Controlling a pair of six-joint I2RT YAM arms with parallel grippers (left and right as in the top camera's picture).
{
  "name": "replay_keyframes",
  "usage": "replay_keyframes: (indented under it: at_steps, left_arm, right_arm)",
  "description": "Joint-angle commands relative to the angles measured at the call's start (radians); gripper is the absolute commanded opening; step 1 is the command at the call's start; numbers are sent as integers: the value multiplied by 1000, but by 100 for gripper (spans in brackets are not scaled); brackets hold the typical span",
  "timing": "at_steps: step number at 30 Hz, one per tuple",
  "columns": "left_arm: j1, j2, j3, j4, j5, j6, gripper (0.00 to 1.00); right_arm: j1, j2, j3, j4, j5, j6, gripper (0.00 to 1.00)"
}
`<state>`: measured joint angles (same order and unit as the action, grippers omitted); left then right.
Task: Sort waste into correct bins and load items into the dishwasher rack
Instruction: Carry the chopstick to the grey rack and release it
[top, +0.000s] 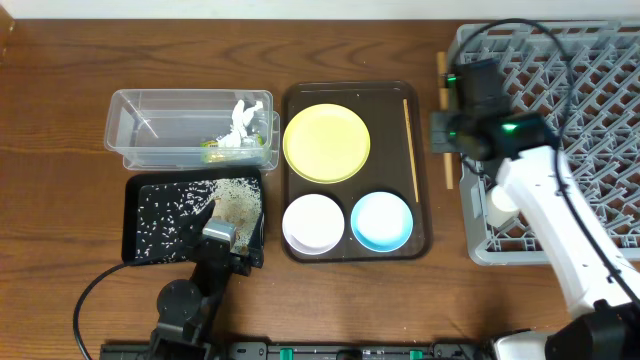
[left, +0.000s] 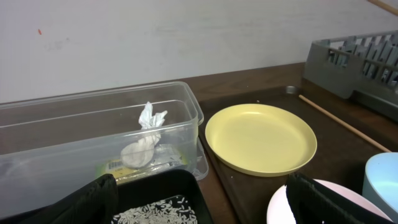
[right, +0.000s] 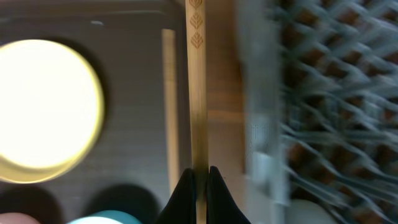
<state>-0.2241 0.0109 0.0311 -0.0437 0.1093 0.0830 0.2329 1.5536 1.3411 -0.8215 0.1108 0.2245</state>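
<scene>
My right gripper (top: 446, 130) (right: 200, 180) is shut on a wooden chopstick (right: 198, 87) (top: 448, 176), holding it over the gap between the brown serving tray (top: 425, 240) and the grey dishwasher rack (top: 570, 110) (right: 323, 93). The other chopstick (top: 410, 145) (right: 169, 106) lies on the serving tray beside the yellow plate (top: 326, 143) (left: 260, 138). A white bowl (top: 313, 222) and a light-blue bowl (top: 381, 221) sit at that tray's front. My left gripper (top: 235, 228) (left: 205, 205) hangs open over the right end of the black tray (top: 140, 245), which holds rice grains (top: 235, 195). The clear tub (top: 135, 125) holds crumpled paper (left: 146, 140) and a green wrapper (top: 215, 150).
The rack fills the right side, its near-left corner close to the right arm (top: 560, 240). The brown serving tray sits mid-table between the bins and the rack. A black cable (top: 95, 300) trails from the left arm's base at the front.
</scene>
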Motion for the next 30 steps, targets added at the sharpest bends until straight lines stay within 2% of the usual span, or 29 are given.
replay_keyframes:
  at_steps: [1,7,14,15,16,21,26,30]
  left_arm:
    - [5,-7,-27,-14,14,3,89]
    - [5,-7,-27,-14,14,3,88]
    - [5,-7,-27,-14,14,3,89]
    - [5,-7,-27,-14,14,3,88]
    - [5,-7,-27,-14,14,3,88]
    - [5,-7,-27,-14,14,3,89]
    - [5,-7,-27,-14,14,3,89]
    - [5,-7,-27,-14,14,3,89]
  right_arm:
    - [-86,19,-3,-24,13,-85,1]
    - [-175,79,-5,29,21,-205,1]
    - [-197,163,-5,138,19,-296,3]
    - [-192,174,-5,151,19,-312,21]
    - [-183,180,-4,156,16,-312,31]
    - [-101,140,0,142,-182,-272,46]
    - [18,135,-4,117,-222,-113,44]
    - [108,183,-17,101,-108,-16,35]
